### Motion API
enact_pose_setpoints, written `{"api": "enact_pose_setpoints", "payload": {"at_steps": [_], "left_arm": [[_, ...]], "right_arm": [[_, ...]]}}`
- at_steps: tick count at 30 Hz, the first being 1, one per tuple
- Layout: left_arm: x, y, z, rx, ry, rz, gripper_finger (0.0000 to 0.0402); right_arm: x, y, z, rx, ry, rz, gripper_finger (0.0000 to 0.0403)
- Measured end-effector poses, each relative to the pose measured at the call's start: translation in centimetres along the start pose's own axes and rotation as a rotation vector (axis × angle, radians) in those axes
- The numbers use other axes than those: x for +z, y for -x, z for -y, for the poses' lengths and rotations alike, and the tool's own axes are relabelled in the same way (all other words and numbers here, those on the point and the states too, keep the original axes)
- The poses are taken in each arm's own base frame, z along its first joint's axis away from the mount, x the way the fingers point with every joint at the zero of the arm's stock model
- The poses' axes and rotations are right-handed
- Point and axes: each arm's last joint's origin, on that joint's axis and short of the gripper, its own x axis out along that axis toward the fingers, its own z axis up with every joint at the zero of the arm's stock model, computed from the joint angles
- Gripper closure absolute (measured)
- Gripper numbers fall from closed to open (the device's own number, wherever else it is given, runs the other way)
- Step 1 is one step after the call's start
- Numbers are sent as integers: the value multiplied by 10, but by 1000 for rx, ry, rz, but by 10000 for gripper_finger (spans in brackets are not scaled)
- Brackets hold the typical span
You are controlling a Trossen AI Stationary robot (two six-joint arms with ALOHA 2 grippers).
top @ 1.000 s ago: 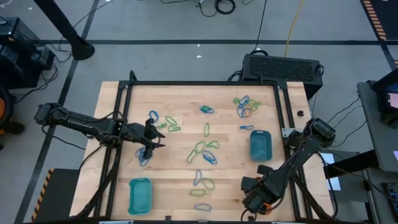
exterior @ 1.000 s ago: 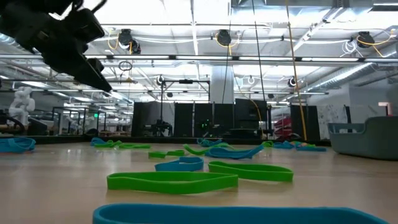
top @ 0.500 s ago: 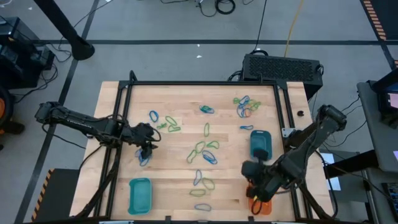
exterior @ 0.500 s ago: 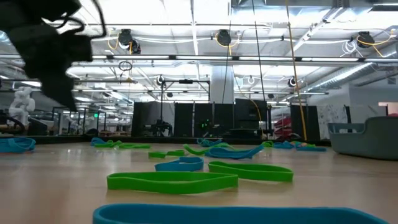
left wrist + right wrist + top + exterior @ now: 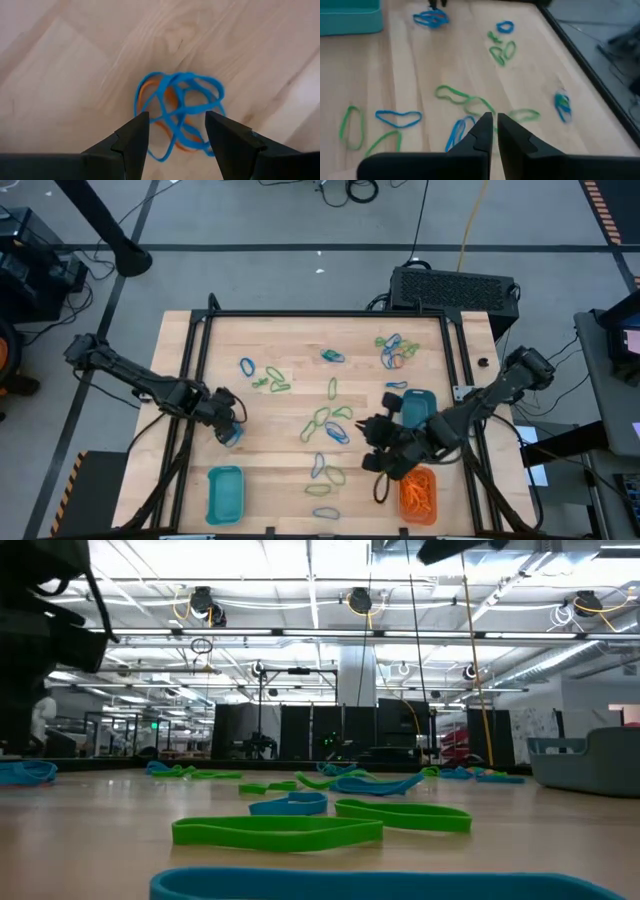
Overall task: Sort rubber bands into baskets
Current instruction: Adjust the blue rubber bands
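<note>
Left claw (image 5: 230,420): held low at the 9 o'clock side of the bench (image 5: 290,480), fingers (image 5: 131,139) spread apart, nothing gripped
Blue tangle (image 5: 180,107): a knot of blue rubber bands with an orange one under it, lying on the wood between and just ahead of the left claw's fingers
Right claw (image 5: 378,442): reached in from the 3 o'clock side toward the bench's middle, fingers (image 5: 481,131) nearly pressed together with only a thin gap, nothing seen between them
Loose rubber bands (image 5: 328,420): green and blue loops scattered over the middle of the bench, a further cluster (image 5: 393,350) toward 1 o'clock
Teal basket, right (image 5: 418,412): seen at 3 o'clock, partly covered by the right arm
Teal basket, left (image 5: 225,493): placed at 7 o'clock near the bench's edge
Orange basket (image 5: 418,494): placed at 5 o'clock, orange bands seen lying inside
</note>
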Motion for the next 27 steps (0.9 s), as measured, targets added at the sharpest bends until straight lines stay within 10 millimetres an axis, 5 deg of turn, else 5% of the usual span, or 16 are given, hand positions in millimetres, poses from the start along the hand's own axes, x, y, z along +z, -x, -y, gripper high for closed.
{"api": "enact_pose_setpoints", "payload": {"at_steps": [13, 21, 27], "left_arm": [[-5, -22, 7, 157, -58, -77, 201], [-3, -38, 17, 156, -119, -67, 209], [-4, -43, 17, 203, -148, -80, 275]], "right_arm": [[5, -64, 26, 301, 60, 263, 385], [6, -73, 36, 300, 31, 265, 385], [7, -73, 36, 302, 27, 274, 385]]}}
